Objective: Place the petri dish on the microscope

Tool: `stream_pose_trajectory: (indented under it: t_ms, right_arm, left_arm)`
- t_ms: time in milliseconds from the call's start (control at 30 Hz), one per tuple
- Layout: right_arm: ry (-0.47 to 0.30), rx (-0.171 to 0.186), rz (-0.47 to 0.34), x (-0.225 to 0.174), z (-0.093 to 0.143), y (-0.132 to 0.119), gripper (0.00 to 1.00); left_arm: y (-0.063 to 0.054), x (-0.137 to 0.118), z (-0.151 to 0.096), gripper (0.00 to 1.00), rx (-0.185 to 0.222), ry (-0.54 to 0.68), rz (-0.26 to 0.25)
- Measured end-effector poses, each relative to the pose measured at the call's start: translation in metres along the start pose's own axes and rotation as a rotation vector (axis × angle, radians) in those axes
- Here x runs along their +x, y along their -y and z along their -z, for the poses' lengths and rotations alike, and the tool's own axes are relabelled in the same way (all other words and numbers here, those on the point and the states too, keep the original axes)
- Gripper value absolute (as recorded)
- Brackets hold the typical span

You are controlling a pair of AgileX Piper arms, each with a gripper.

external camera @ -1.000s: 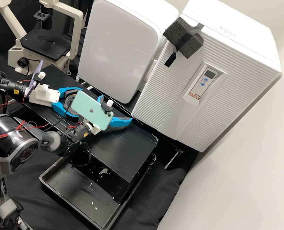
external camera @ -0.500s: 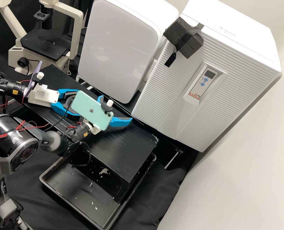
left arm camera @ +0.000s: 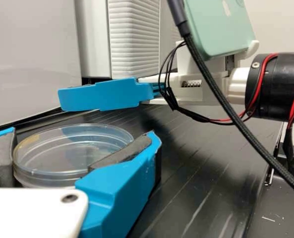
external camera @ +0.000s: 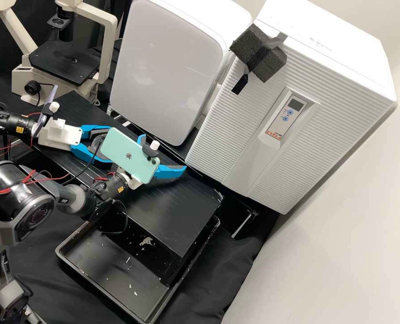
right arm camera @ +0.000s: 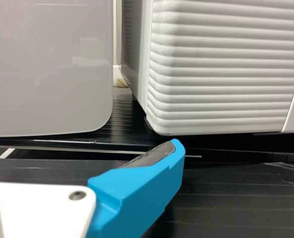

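In the high view, my left gripper (external camera: 110,145) is at the far end of the black bench, shut on the petri dish (external camera: 97,143), partly hidden behind a green phone. The left wrist view shows my left gripper (left arm camera: 82,133) with its dark pads against opposite sides of the clear round dish (left arm camera: 72,148), which lies level. Nearer the bench's middle, my right gripper (external camera: 163,152) stands open and holds nothing; the right wrist view has the right gripper (right arm camera: 83,136) with its fingers wide apart. The microscope (external camera: 65,63) stands at the back left, its black stage bare.
Two large white appliances, one smooth (external camera: 168,67) and one ribbed (external camera: 235,135), stand behind the bench (external camera: 173,207). A black tray (external camera: 78,274) is at its front. The green phone (external camera: 130,155) rides on the right arm, and a dark cable (left arm camera: 226,101) hangs there.
My left gripper's fingers have drawn closer together onto the dish, and the gripper has moved slightly left. The right arm has stayed still.
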Motion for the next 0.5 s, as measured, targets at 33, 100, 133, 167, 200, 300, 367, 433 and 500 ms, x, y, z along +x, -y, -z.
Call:
stream_pose_trajectory:
  t_ms: [33, 100, 133, 167, 200, 300, 367, 433, 500]
  right_arm:
    - [0.000, 0.000, 0.000, 0.000, 0.000, 0.000, 1.00]
    - [0.000, 0.000, 0.000, 0.000, 0.000, 0.000, 1.00]
    - [0.000, 0.000, 0.000, 0.000, 0.000, 0.000, 1.00]
    - [0.000, 0.000, 0.000, 0.000, 0.000, 0.000, 1.00]
    - [0.000, 0.000, 0.000, 0.000, 0.000, 0.000, 1.00]
    - [0.000, 0.000, 0.000, 0.000, 0.000, 0.000, 1.00]
    - [0.000, 0.000, 0.000, 0.000, 0.000, 0.000, 1.00]
    - [0.000, 0.000, 0.000, 0.000, 0.000, 0.000, 1.00]
    - [0.000, 0.000, 0.000, 0.000, 0.000, 0.000, 1.00]
  left_arm:
    - [0.000, -0.001, 0.001, 0.00, 0.000, -0.002, 0.000]
    - [-0.002, -0.006, 0.003, 0.00, -0.003, -0.014, 0.000]
    - [-0.001, -0.008, 0.004, 0.00, -0.005, -0.020, 0.003]
    - [-0.002, -0.012, 0.006, 0.00, -0.007, -0.029, 0.003]
    - [-0.003, -0.015, 0.008, 0.00, -0.007, -0.035, 0.003]
    - [-0.009, -0.026, 0.013, 0.00, -0.010, -0.060, -0.006]
    - [-0.011, -0.035, 0.018, 0.00, -0.021, -0.086, -0.001]
    - [-0.015, -0.045, 0.023, 0.00, -0.028, -0.116, 0.000]
    - [-0.022, -0.057, 0.029, 0.00, -0.049, -0.154, -0.005]
